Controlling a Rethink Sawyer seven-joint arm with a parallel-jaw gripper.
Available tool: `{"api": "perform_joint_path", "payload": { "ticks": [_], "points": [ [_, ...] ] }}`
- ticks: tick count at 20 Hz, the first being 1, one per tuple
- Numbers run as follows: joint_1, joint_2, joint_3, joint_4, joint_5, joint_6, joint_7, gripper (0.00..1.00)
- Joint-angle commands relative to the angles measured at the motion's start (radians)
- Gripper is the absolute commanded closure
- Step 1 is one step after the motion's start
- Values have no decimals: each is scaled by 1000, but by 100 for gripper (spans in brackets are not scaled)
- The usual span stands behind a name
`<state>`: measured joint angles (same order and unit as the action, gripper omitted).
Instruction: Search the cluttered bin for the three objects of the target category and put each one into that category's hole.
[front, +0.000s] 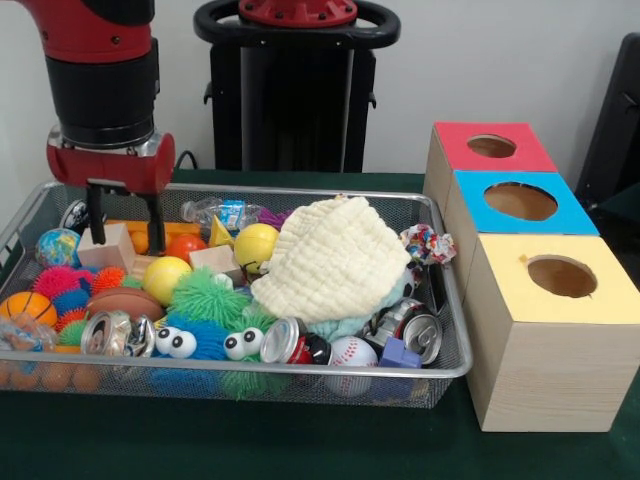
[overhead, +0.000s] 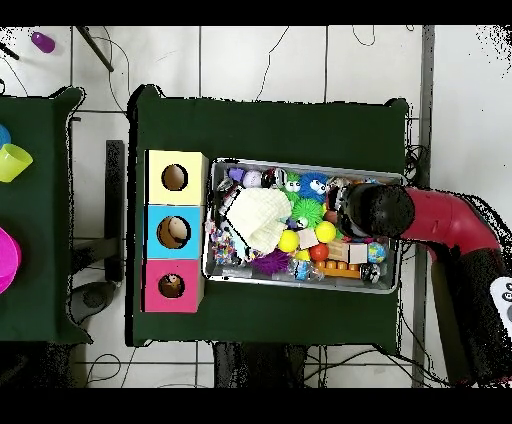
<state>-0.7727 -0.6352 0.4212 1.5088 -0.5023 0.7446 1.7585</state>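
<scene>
A wire mesh bin (front: 300, 196) (overhead: 305, 166) holds a heap of toys. My gripper (front: 125, 222) hangs open at the bin's far left corner, its two black fingers (front: 96, 215) straddling the air just above a pale wooden block (front: 106, 247). A second wooden block (front: 216, 260) lies beside a yellow ball (front: 256, 244). Crushed cans (front: 296, 343) (front: 108, 333) lie along the front wall. Three boxes with round holes stand to the right: red (front: 492, 147) (overhead: 171, 286), blue (front: 520, 201) (overhead: 173, 232), yellow (front: 561, 276) (overhead: 175, 178). From above, the arm's wrist (overhead: 378, 210) hides the gripper.
A cream cloth (front: 335, 258) (overhead: 260, 217) covers part of the bin's right half. Fuzzy green (front: 208, 297) and blue (front: 196, 336) toys with eyes, a baseball (front: 352, 352), an orange ball (front: 27, 307), a globe ball (front: 57, 246) and a football (front: 124, 301) crowd the bin. Green cloth covers the table (front: 300, 440).
</scene>
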Motion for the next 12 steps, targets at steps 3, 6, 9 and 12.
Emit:
{"api": "perform_joint_path", "payload": {
  "ticks": [3, 6, 9, 12],
  "points": [
    [86, -76, 20, 110, -30, 71, -94, 0],
    [109, -98, 1, 143, -23, 51, -47, 0],
    [139, -101, -17, 157, -16, 34, 3, 0],
    [165, -107, -34, 165, -10, 24, 37, 0]
  ]
}}
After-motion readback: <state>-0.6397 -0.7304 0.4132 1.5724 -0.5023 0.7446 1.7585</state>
